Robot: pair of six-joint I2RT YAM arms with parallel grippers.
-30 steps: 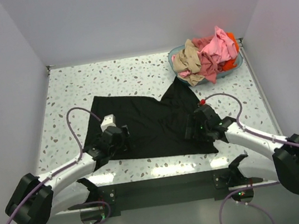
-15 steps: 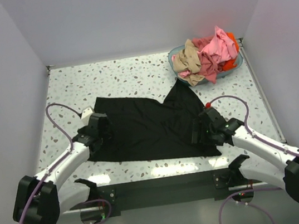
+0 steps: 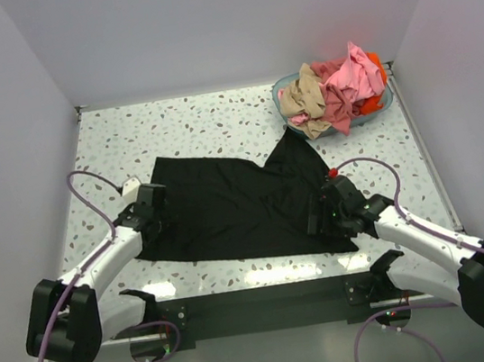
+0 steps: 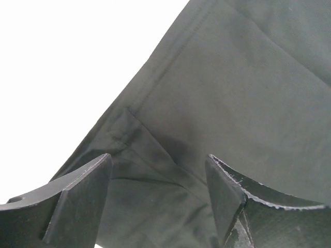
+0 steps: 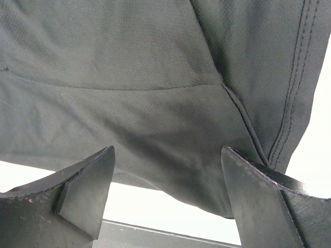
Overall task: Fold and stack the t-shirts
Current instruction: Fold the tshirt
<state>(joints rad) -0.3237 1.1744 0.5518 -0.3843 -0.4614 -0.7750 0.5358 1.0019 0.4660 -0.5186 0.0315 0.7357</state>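
The large black t-shirt [image 3: 236,204] lies spread on the speckled table. My left gripper [image 3: 148,220] is open over its near-left part; in the left wrist view the cloth [image 4: 222,93] with a hem fold lies between the parted fingers [image 4: 77,201]. My right gripper [image 3: 321,220] is open over the shirt's near-right corner; the right wrist view shows the stitched hem [image 5: 289,93] and the cloth edge between its fingers [image 5: 258,201]. Pink [image 3: 350,78], tan-beige [image 3: 305,94] and orange-red [image 3: 375,61] shirts are heaped in the basket.
The teal round basket [image 3: 369,114] stands at the far right corner. White walls close the table on the left, back and right. A dark bar [image 3: 269,300] with the arm bases runs along the near edge. Purple cables loop beside both arms.
My left gripper moved left and slightly farther, from mid-left of the shirt to its left edge. My right gripper moved slightly nearer and right toward the near-right corner. The shirt looks flatter.
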